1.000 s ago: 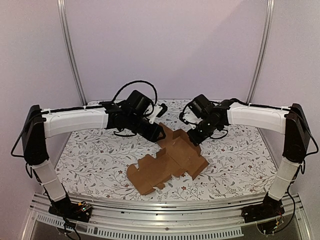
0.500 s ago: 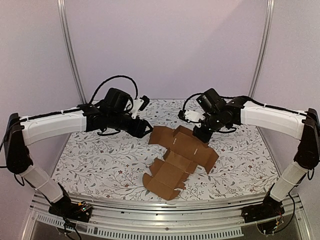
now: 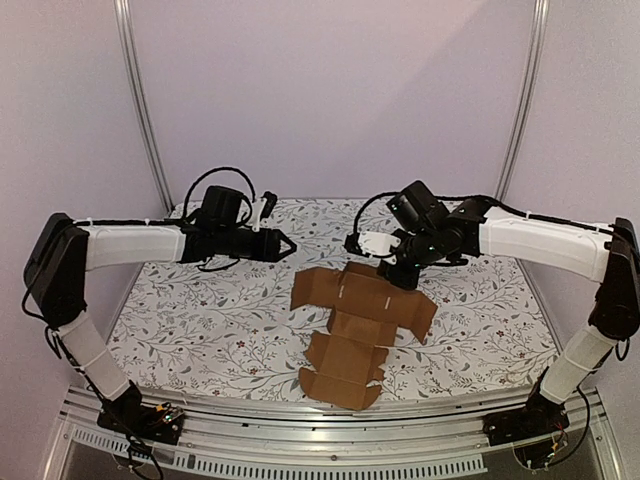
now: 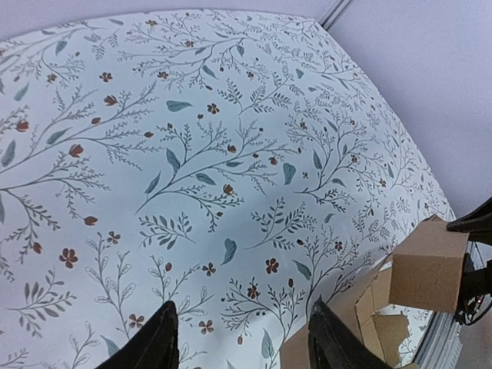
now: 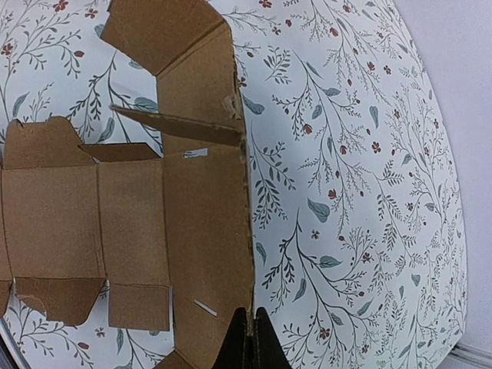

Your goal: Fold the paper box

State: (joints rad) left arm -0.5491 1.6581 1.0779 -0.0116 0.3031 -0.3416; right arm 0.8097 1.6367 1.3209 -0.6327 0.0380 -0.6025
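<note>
The paper box (image 3: pixel 362 305) is a flat brown die-cut sheet with flaps lying mid-table, its length running toward the near edge. In the right wrist view the paper box (image 5: pixel 201 215) fills the left half, with one flap standing up. My right gripper (image 3: pixel 400 272) is at the sheet's far right edge, and its jaws (image 5: pixel 250 329) are shut on that cardboard edge. My left gripper (image 3: pixel 288 245) hovers left of the sheet's far end, apart from it. In its own view the left gripper (image 4: pixel 244 340) is open over bare cloth, with the paper box (image 4: pixel 427 265) at the lower right.
A floral tablecloth (image 3: pixel 200 320) covers the table. Two metal posts (image 3: pixel 140 100) stand at the back corners against purple walls. An aluminium rail (image 3: pixel 330 440) runs along the near edge between the arm bases.
The left gripper has opened, come off the sheet's far-left flap and drawn back to the left. The right gripper, still shut, has swung the sheet round so it points toward the near edge.
</note>
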